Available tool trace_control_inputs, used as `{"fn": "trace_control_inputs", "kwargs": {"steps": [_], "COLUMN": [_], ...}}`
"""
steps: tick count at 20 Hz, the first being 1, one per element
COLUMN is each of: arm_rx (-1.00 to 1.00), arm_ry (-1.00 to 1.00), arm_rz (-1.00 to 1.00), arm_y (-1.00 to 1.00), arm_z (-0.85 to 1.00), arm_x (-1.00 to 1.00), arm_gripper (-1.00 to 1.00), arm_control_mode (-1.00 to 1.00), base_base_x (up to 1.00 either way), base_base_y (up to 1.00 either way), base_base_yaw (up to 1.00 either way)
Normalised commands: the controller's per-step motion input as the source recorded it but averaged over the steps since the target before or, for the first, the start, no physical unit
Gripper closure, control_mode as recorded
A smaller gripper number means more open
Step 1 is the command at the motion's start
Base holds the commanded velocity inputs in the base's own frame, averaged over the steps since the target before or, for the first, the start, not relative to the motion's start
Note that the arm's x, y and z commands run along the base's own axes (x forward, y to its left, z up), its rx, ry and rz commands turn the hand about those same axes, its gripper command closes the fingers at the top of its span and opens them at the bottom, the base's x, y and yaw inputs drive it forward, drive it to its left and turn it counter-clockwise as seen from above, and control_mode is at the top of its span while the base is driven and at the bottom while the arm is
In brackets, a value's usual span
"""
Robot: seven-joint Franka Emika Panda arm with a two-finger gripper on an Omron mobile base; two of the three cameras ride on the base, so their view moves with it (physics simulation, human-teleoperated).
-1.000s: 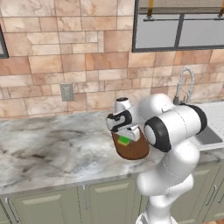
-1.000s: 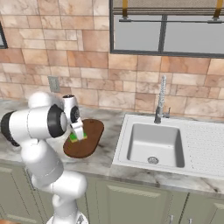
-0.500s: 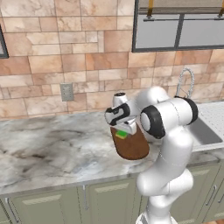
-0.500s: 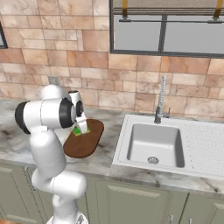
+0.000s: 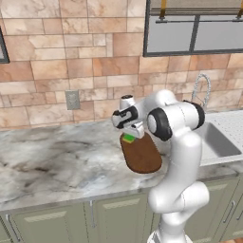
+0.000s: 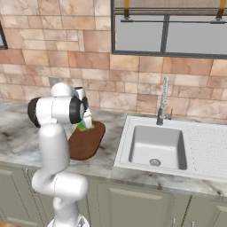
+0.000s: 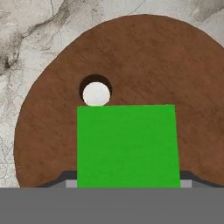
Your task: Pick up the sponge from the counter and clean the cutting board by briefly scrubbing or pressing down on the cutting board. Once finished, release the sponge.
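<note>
The gripper (image 5: 132, 134) is closed on the sponge (image 7: 127, 146), its jaws set only as wide as the green block between them, and it holds the sponge over the far, rounded end of the cutting board (image 5: 141, 154), close to the board's hanging hole (image 7: 96, 92). The board lies on the counter (image 5: 57, 156) left of the sink (image 6: 159, 146). To scrub well, the hand should press straight down so the sponge's flat underside meets the wood squarely, then make short strokes toward the board's middle, clear of the hole and rim. Whether the sponge already touches the wood is hard to say; it probably sits just above or on it. The fingertips are mostly hidden behind the sponge.
</note>
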Motion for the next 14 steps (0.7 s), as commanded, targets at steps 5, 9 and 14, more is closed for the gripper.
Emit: {"fn": "trace_control_inputs", "kwargs": {"steps": [5, 9, 14], "arm_rx": [0.0, 0.0, 0.0], "arm_ry": [0.0, 0.02, 0.04], "arm_rz": [0.0, 0.0, 0.0], "arm_y": [-0.01, -0.18, -0.41], "arm_z": [0.0, -0.04, -0.15], "arm_x": [0.36, 0.08, 0.0], "arm_gripper": [1.0, 1.0, 1.0], "arm_control_mode": [-1.0, -1.0, -1.0], "base_base_x": [0.0, 0.0, 0.0], "base_base_y": [0.0, 0.0, 0.0], "base_base_yaw": [0.0, 0.0, 0.0]}}
